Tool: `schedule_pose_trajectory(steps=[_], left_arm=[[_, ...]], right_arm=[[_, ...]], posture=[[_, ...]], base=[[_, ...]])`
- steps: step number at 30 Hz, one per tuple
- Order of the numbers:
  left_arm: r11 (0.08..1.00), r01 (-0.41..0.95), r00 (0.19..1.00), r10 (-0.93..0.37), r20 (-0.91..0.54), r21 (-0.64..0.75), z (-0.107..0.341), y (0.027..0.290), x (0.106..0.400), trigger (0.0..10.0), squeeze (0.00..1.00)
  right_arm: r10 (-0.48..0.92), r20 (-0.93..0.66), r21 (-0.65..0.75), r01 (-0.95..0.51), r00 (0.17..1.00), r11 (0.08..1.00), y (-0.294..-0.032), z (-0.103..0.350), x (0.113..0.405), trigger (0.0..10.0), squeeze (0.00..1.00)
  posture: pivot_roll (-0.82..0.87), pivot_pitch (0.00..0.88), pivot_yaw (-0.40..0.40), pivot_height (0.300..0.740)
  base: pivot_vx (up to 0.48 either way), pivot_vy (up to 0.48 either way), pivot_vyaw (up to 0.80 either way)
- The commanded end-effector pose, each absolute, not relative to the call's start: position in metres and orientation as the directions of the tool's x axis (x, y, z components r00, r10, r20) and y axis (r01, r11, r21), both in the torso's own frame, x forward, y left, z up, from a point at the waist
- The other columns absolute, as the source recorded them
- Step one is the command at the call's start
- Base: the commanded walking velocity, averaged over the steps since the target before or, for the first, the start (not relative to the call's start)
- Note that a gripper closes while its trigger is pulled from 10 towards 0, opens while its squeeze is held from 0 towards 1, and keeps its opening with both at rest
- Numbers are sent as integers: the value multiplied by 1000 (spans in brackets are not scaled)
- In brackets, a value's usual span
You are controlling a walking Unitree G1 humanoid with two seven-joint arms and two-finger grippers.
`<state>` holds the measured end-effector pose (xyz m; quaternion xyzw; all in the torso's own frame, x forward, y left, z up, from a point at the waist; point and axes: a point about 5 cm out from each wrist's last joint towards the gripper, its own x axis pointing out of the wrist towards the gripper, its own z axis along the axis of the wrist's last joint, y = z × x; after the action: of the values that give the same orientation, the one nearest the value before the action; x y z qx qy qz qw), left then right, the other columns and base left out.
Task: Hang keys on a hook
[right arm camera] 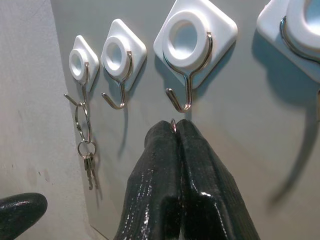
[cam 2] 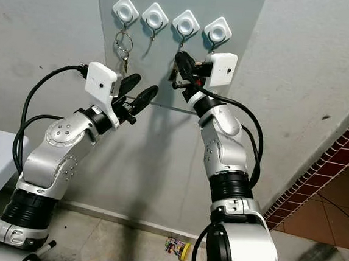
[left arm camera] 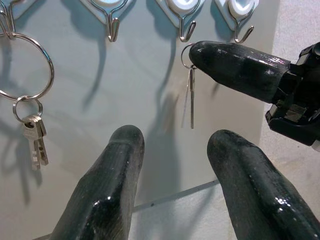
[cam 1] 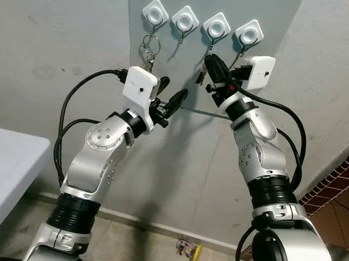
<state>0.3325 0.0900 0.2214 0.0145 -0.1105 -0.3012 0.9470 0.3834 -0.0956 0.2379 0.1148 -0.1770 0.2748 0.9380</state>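
Four white hooks [cam 1: 201, 22] are seen in a row at the top centre of the frame, on a grey wall panel [cam 1: 259, 6]. The right end effector [right arm camera: 175, 131] is raised just under the third hook [right arm camera: 187, 42], its fingers clenched on a small key ring [left arm camera: 186, 54], a key [left arm camera: 191, 97] dangling below. A key bunch [cam 1: 149, 50] is already hung on the leftmost hook [cam 1: 155, 13]. The left end effector [cam 1: 168, 99] is held released, lower left of the hooks.
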Motion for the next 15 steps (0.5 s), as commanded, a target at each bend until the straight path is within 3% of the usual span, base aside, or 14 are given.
schedule_pose_trajectory(steps=[1,15], left_arm=[[814,572,786,-578,219,100,229,89,332,10000,0],[816,570,787,-576,219,97,228,88,332,10000,0]], right_arm=[[479,429,106,-569,766,815,-96,246,383,10000,0],[467,504,102,-587,727,803,-100,259,379,10000,0]], posture=[[-76,0,-43,740],[-76,0,-45,740]], base=[[0,0,0],[0,0,0]])
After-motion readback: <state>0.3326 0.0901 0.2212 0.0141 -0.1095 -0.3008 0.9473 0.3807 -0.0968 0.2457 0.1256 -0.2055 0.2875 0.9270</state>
